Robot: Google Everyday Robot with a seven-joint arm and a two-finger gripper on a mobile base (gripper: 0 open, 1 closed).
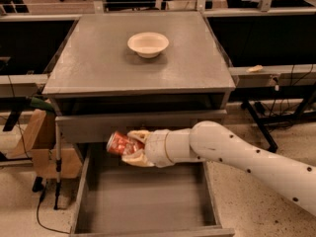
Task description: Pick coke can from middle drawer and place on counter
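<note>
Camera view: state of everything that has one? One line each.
coke can: gripped, lying sideways, up off the drawer floor.
gripper: shut on the coke can, over the drawer's back left.
middle drawer: pulled open.
upper drawer front: closed.
counter: carries only the bowl.
white bowl: upright, near the counter's middle.
</note>
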